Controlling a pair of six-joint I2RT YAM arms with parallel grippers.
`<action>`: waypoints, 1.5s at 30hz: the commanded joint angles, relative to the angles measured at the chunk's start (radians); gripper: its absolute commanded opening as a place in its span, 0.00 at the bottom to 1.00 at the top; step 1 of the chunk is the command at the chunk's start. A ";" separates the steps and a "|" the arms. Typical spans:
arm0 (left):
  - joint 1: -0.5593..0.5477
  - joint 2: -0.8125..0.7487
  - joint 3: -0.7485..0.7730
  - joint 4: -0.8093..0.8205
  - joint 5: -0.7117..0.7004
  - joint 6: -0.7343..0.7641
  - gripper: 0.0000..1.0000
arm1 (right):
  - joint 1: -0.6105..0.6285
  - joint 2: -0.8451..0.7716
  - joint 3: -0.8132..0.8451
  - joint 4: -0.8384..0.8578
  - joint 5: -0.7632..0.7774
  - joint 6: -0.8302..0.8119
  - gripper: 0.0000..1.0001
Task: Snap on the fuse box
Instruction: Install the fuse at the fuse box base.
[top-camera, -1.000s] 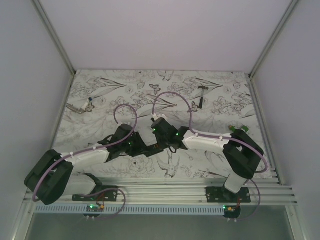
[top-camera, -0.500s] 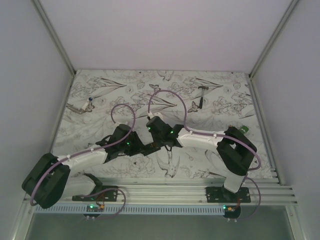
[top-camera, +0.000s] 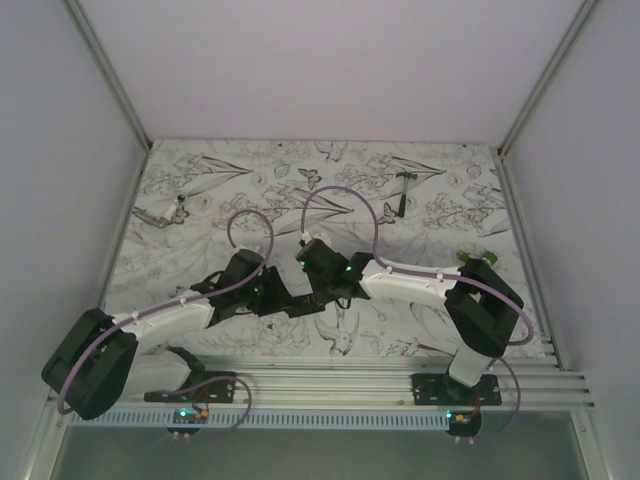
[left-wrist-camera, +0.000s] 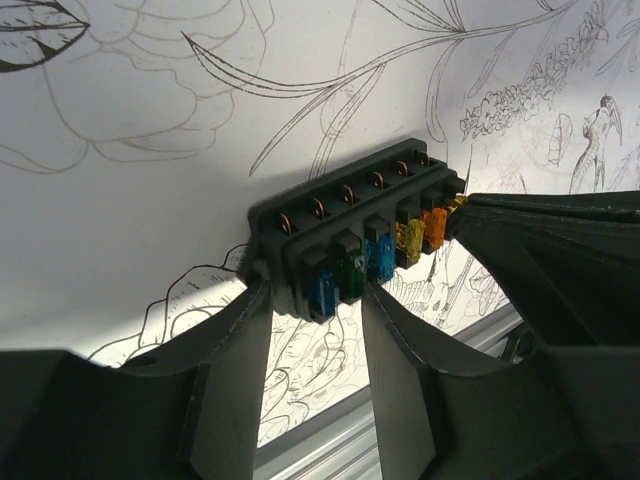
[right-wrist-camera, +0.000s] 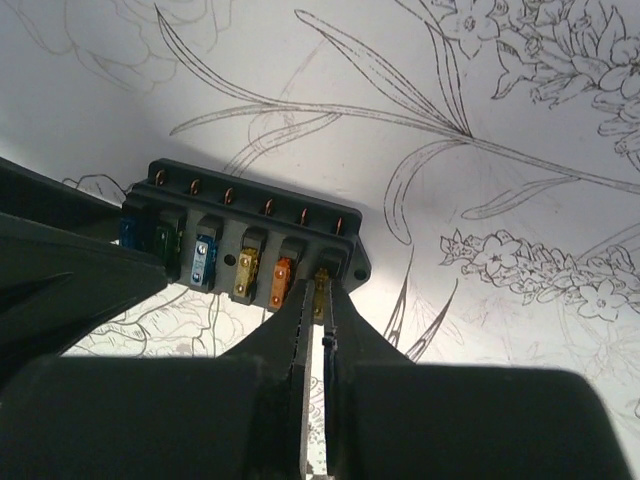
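Fuse box (left-wrist-camera: 350, 240) hangs just over the table (top-camera: 200, 200), at its front middle, left gripper (left-wrist-camera: 315, 295) open at its blue-fuse end, right gripper (right-wrist-camera: 318, 300) pinched nearly closed on the last fuse (right-wrist-camera: 321, 283). That thin pinch could slip or lever the fuse crooked. Versus half a second earlier, the right wrist (top-camera: 325, 268) sits slightly nearer the table's front.

A robot test cell in a laboratory is seen. Plain white walls (top-camera: 330, 60) are set on three sides around the left pincer (left-wrist-camera: 316, 292) and the right pincer (right-wrist-camera: 318, 305). Under them a printed flower cloth (top-camera: 200, 190) is spread. At the table's front edge two arm bases (top-camera: 450, 388) are bolted to an aluminium rail (top-camera: 330, 382).
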 joint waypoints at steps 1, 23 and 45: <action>0.010 -0.032 -0.013 -0.065 -0.008 0.029 0.44 | 0.006 0.029 0.008 -0.226 0.012 0.001 0.09; 0.008 -0.029 0.029 -0.093 0.068 0.055 0.49 | -0.101 -0.133 -0.023 -0.060 -0.201 0.021 0.35; 0.005 0.041 0.061 -0.093 0.090 0.066 0.46 | -0.160 -0.113 -0.109 0.024 -0.321 0.032 0.11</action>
